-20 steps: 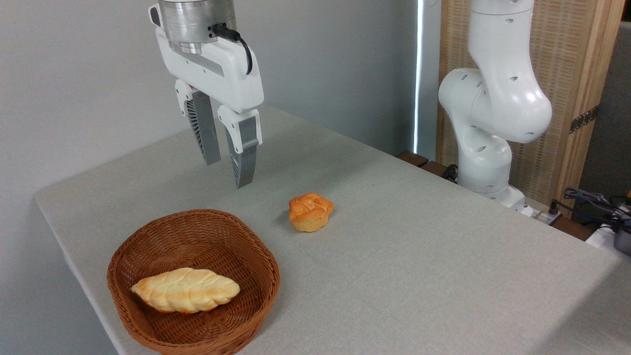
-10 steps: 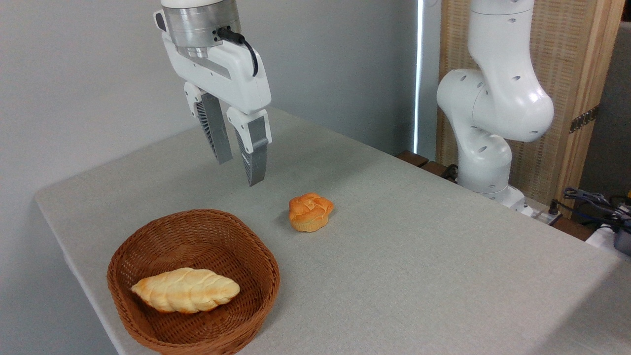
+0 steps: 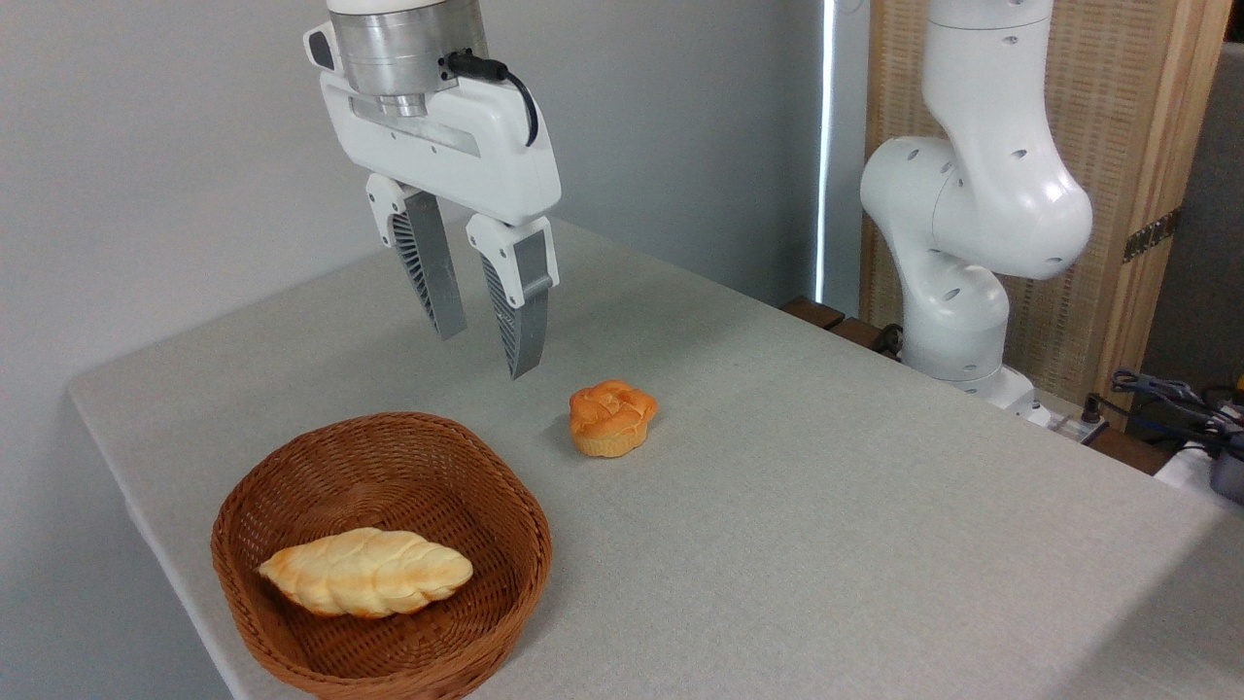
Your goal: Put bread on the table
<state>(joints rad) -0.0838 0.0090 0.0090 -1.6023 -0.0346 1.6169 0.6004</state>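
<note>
The bread [image 3: 611, 417], a small round orange-brown bun with a swirled top, rests on the light grey table [image 3: 836, 525] near its middle. My gripper [image 3: 486, 355] hangs in the air above the table, up and to the left of the bun and apart from it. Its two grey ribbed fingers [image 3: 428, 277] point down with a gap between them and nothing held, so it is open.
A brown wicker basket [image 3: 292, 622] sits at the table's front left with a pale braided loaf [image 3: 365, 572] inside. The arm's white base [image 3: 957, 253] stands at the back right, with cables and gear [image 3: 1181, 403] beyond the right edge.
The gripper has drifted to the right and slightly lower, closer to the bun, and its body has turned a little. The bun, basket and loaf have not moved.
</note>
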